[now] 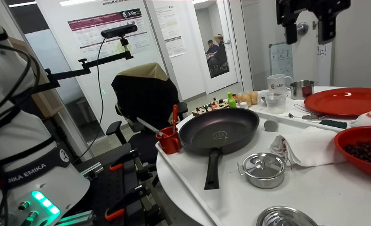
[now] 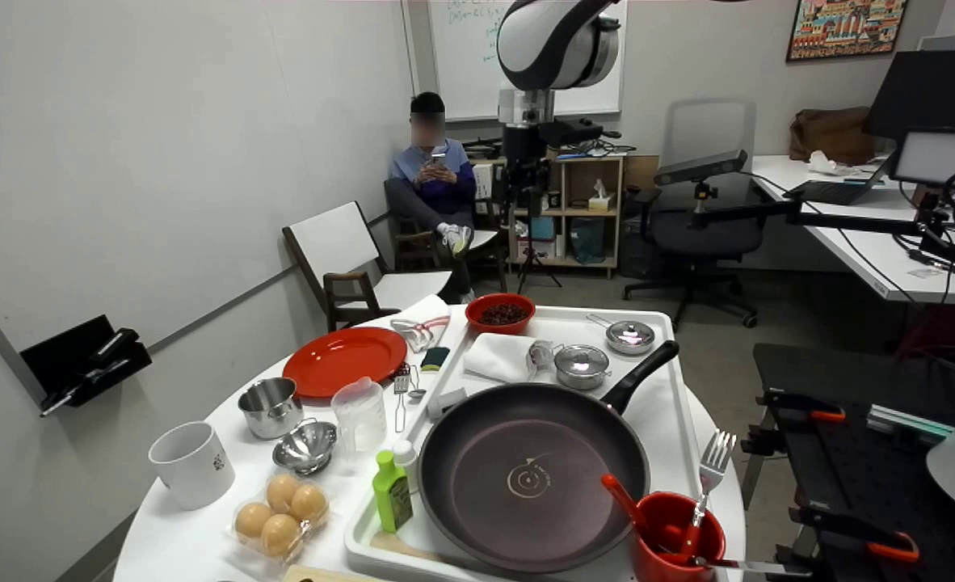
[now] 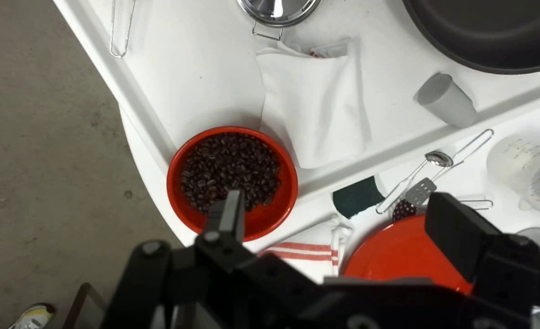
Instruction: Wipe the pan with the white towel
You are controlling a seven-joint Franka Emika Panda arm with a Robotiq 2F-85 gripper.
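Note:
A dark frying pan [image 1: 218,130] lies on the white tray with its handle toward the lidded pot; it also shows in an exterior view [image 2: 530,477] and at the top right of the wrist view [image 3: 494,36]. A folded white towel [image 1: 311,147] lies on the tray between the pan and the red bowl; it shows in an exterior view [image 2: 500,357] and the wrist view [image 3: 315,109]. My gripper [image 1: 309,37] is high above the table, pointing down. In the wrist view its fingers [image 3: 336,201] are wide apart with nothing between them.
A red bowl of dark beans [image 3: 231,183] stands at the tray corner beside the towel. A lidded steel pot [image 1: 264,171] and grey cup [image 3: 448,100] are near the towel. A red cup with cutlery [image 2: 675,533] touches the pan's side. A red-striped towel [image 3: 304,251] lies off the tray.

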